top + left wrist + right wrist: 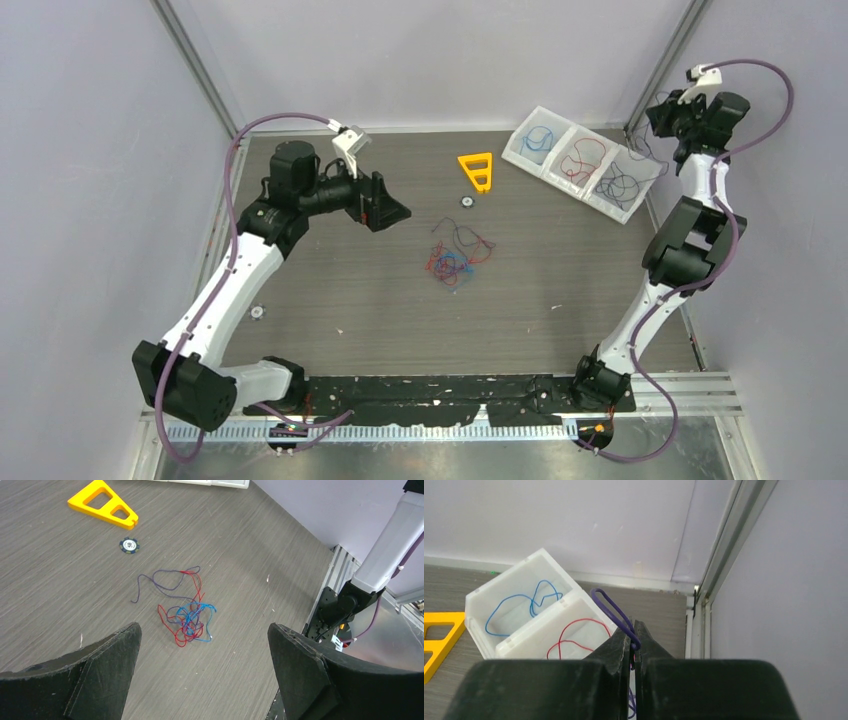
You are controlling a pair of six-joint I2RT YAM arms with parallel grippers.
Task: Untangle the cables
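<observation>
Tangled cables [186, 615], red, blue and purple, lie in loose clump mid-way across table [560, 300]. My left gripper [203, 626] hovers near clump, jaws spread wide, holding nothing. My right gripper [634, 641], above white tray [479, 600] at far right corner, pinches purple cable [616, 612] tight. Blue cable [514, 598] and red cable [579, 621] lie in separate compartments. Yellow triangle [477, 170] sits beyond clump.

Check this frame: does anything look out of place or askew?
Mildly. The white tray sits askew to the table's back edge, and dark purple loops seem to spill over the rim of its end compartment. Above it the right gripper pinches a purple cable. Nothing looks damaged.
</observation>
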